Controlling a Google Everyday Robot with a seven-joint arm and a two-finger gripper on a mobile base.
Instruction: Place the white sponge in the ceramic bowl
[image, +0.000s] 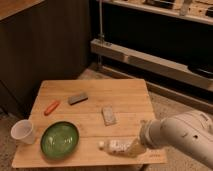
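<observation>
Table (125, 95): I see a pale wooden top filling the lower left and middle of my camera view; everything listed below down to the bottle rests on it
Cup (22, 132): small, white and translucent, upright at the near left corner, just beside the bowl's left rim
Orange item (51, 107): a slim orange-red thing lying flat behind the bowl, toward the left edge; I cannot tell what it is
Ceramic bowl (60, 139): round, shallow and glossy green, upright near the front edge, its inside open to my view
Dark grey block (78, 98): flat and rectangular, lying behind and to the right of the orange item, well apart from the bowl
White sponge (108, 115): the pale speckled pad lies flat on the wood near the table's middle, behind and to the right of the bowl and apart from it
Bottle (117, 146): white and labelled, lying on its side along the front edge, cap end toward the bowl, in front of the sponge
Gripper (136, 145): well above the front right of the table, in my view at the bottle's right end and apart from the sponge; I cannot tell whether it is released or clenched, but it does not touch the bottle
Arm (185, 135): thick and white, reaching in from the right edge
Rack (160, 65): a pale metal frame behind the table
</observation>
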